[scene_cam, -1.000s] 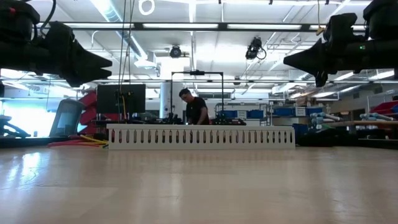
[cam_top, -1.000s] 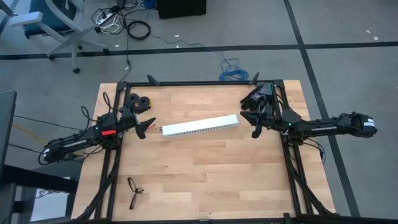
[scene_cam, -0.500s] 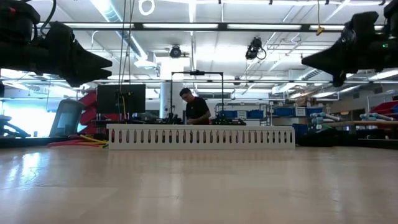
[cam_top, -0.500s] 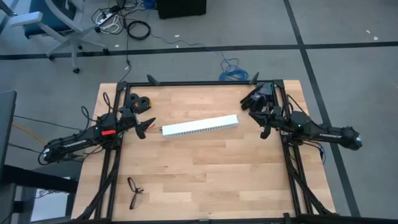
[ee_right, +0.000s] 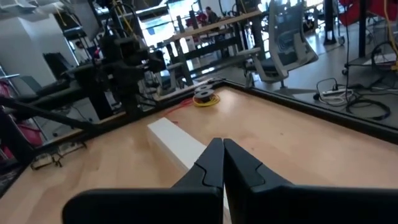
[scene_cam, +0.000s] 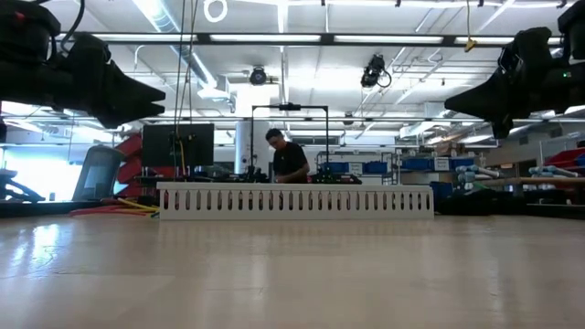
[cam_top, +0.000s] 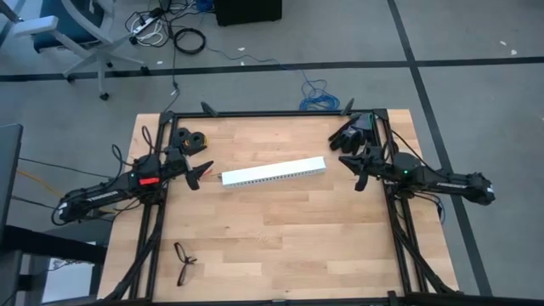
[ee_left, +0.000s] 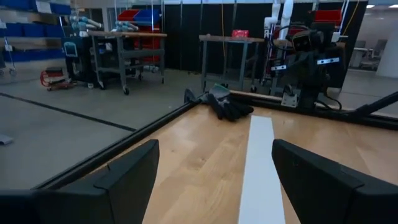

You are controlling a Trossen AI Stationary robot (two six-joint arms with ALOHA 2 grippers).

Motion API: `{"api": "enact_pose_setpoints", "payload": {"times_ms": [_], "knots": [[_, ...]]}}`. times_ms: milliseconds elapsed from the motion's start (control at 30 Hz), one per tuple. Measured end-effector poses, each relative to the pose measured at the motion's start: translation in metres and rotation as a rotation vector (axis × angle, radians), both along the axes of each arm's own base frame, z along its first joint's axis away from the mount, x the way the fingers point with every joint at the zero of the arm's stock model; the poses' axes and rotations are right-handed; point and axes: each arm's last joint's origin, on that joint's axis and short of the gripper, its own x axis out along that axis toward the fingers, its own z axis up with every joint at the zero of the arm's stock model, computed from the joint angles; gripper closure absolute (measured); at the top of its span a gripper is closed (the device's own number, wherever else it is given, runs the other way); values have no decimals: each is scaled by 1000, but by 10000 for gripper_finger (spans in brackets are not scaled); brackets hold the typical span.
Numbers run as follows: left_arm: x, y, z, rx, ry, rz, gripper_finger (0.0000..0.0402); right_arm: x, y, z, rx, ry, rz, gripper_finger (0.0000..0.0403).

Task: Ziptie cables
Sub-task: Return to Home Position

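Observation:
The cable bundle and the black ziptie show in no view. My left gripper (cam_top: 205, 173) hovers open and empty above the table's left side, just left of the long white slotted rail (cam_top: 272, 172); its fingers stand wide apart in the left wrist view (ee_left: 214, 158). My right gripper (cam_top: 359, 181) hovers shut and empty above the table's right side, to the right of the rail; its fingers meet in the right wrist view (ee_right: 222, 148). The rail lies flat on the wood in mid-table (scene_cam: 294, 200).
Two black spools with a red and yellow wire (cam_top: 191, 139) lie at the far left. A dark heap (cam_top: 355, 130) lies at the far right corner. Glasses (cam_top: 184, 261) lie at the near left. A person (scene_cam: 288, 163) stands in the room beyond the table.
My right gripper has drawn back a little toward the table's right edge, staying shut and above the table. Most of this move falls in the first half second.

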Motion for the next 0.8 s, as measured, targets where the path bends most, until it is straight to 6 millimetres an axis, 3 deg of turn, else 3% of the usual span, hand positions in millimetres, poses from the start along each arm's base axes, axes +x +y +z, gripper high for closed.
{"api": "enact_pose_setpoints", "payload": {"times_ms": [800], "knots": [[4, 2, -6, 9, 84, 35, 79, 2, 0, -2, -76, 54, 25, 403]]}}
